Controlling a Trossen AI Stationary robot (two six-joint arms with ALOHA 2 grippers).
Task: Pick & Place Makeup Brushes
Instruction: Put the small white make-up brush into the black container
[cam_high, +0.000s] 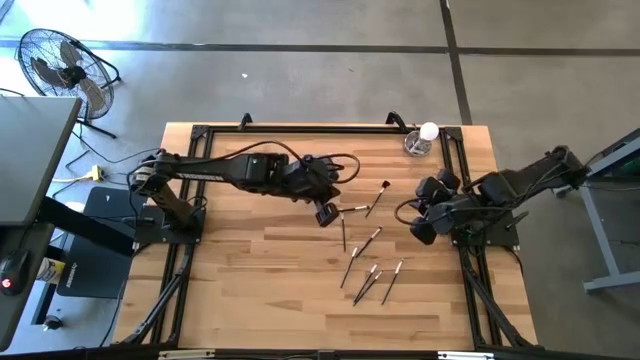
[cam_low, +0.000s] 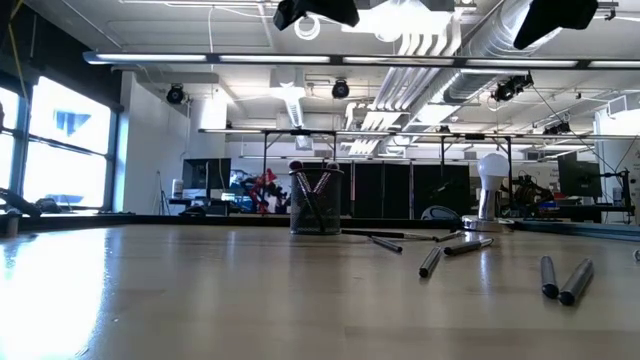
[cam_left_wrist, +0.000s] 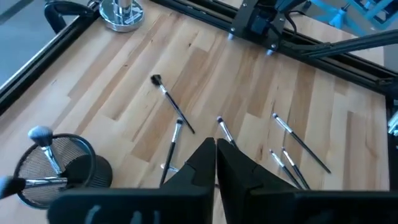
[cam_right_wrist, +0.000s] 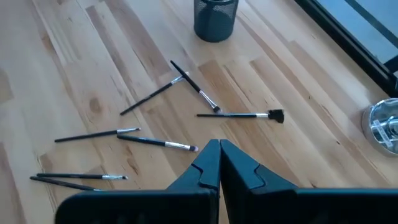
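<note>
Left gripper (cam_high: 326, 214): fingers (cam_left_wrist: 205, 163) pressed together, holding nothing, hovering mid-bench beside the black mesh cup (cam_left_wrist: 62, 171), which is already carrying brushes (cam_left_wrist: 45, 144). Right gripper (cam_high: 421, 232): fingers (cam_right_wrist: 210, 163) likewise together and holding nothing, waiting near the bench's right edge. Makeup brushes (cam_high: 368, 243): roughly seven lying loose on the bare wood between the grippers, scattered toward the near edge, two crossing. Judgement: next grasp needs the fingers parting first, straddling one isolated handle crosswise, pressing flat to the bench. Handles thin, round, dark and smooth, likely rolling; ferrules pale metal; bristles soft. Glass (cam_high: 416, 144) with white ball standing at the far right corner.
</note>
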